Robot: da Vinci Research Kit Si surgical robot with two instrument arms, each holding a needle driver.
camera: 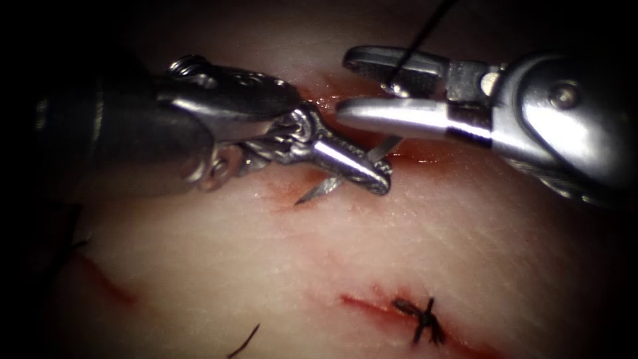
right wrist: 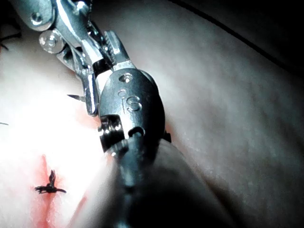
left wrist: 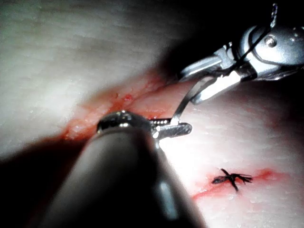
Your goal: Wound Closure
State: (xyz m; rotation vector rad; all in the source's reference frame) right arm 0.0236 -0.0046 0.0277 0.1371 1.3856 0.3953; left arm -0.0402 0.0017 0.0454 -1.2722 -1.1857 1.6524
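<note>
left tool point(camera: 375, 174) clenched on the needle point(camera: 332, 186) near mid-curve — tip free over the tissue point(camera: 372, 252), pointing 8 o'clock, long axis 2–8, just left of the cut point(camera: 399, 149). right tool point(camera: 349, 86) jaws apart, holding nothing — thread point(camera: 425, 30) crosses its upper jaw.

Curved steel needle point(camera: 332, 184): held mid-curve, tip exposed left of cut, free of pale tissue point(camera: 399, 239). Red open cut point(camera: 345, 100) above. Black thread point(camera: 425, 26) trails upward.

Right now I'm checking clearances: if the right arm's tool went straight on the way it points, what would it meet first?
Probably the left arm's tool, which grips the needle just beyond the open right arm's tool; depth is unclear.
</note>
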